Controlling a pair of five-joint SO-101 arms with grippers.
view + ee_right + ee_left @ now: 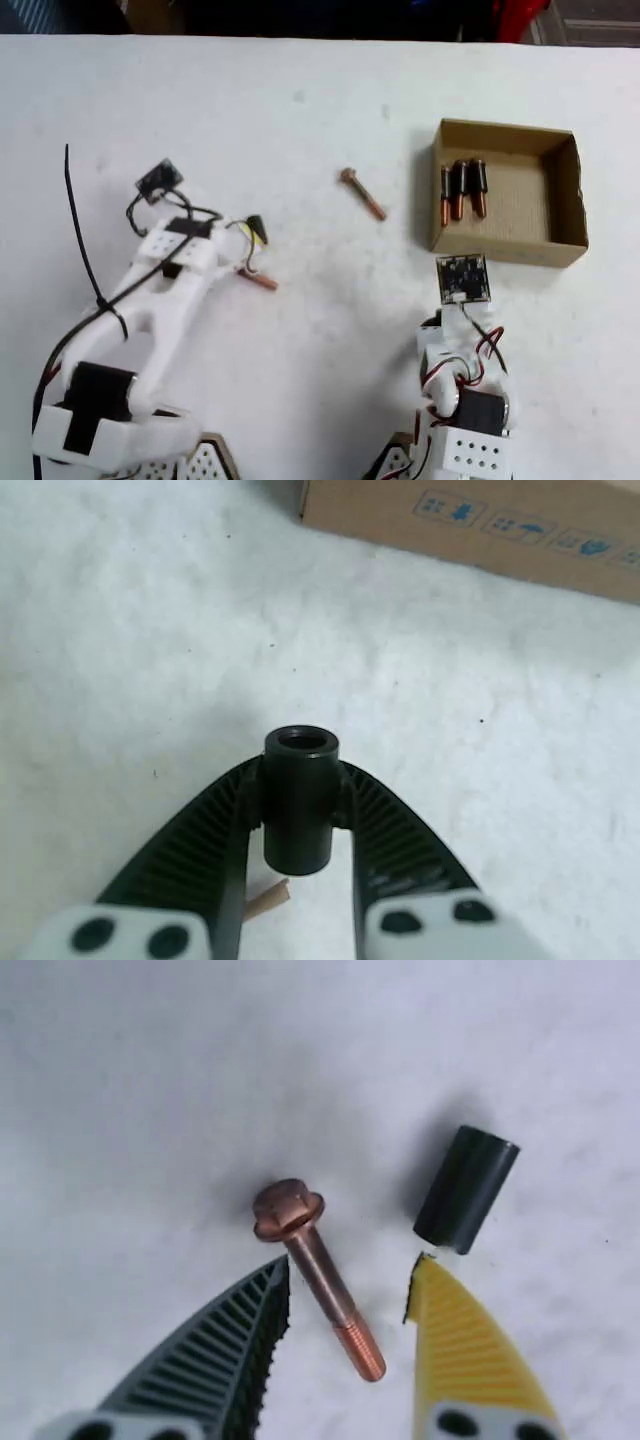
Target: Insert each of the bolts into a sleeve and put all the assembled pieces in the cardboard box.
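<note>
A copper bolt [318, 1278] lies on the white table between the fingers of my open left gripper [350, 1265], neither finger touching it. A loose black sleeve [466, 1189] lies just past the yellow fingertip [425, 1275]. From above, this gripper [250, 255] is at centre left, with the bolt [259, 280] and sleeve [257, 226] beside it. A second bolt [362, 193] lies alone mid-table. My right gripper [300, 780] is shut on another black sleeve [300, 800], held upright with its bore showing. The cardboard box [560, 215] holds three assembled pieces [461, 189].
The box's outer wall [470, 520] stands a short way beyond the right gripper. The right arm's wrist board [462, 277] sits just in front of the box. A black cable tie [80, 230] and wires trail along the left arm.
</note>
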